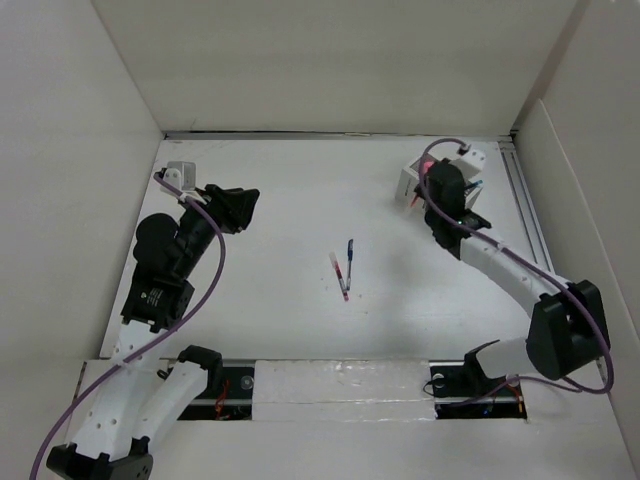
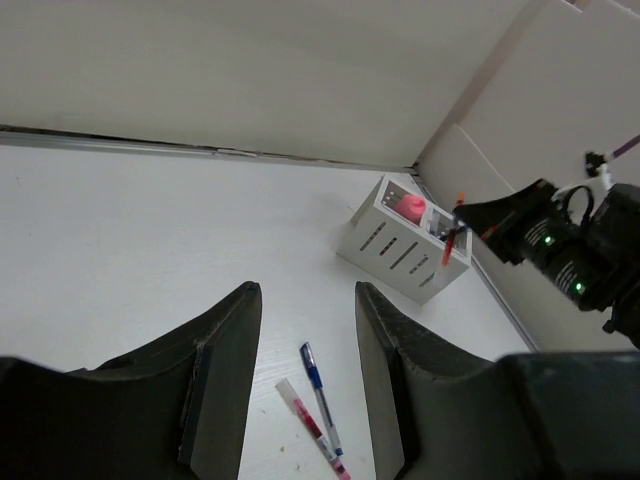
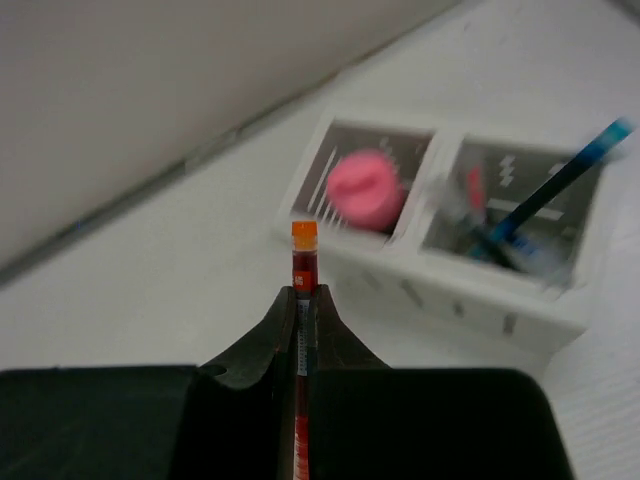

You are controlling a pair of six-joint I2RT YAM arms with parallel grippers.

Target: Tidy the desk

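Two loose ones on the desk [image 1: 270, 310]: blue pen [image 1: 350, 250] just beside red pen [image 1: 339, 272], right in the middle. Right end effector [image 3: 303, 297] pinches an orange-capped pen [image 3: 304, 245] upright above the white organizer [image 3: 470, 300]. Left end effector [image 2: 307, 295] hangs at the far left, fingers partly apart, empty.

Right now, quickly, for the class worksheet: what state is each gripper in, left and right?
Left gripper: open, holding nothing.
Right gripper: shut on a red pen with an orange cap.
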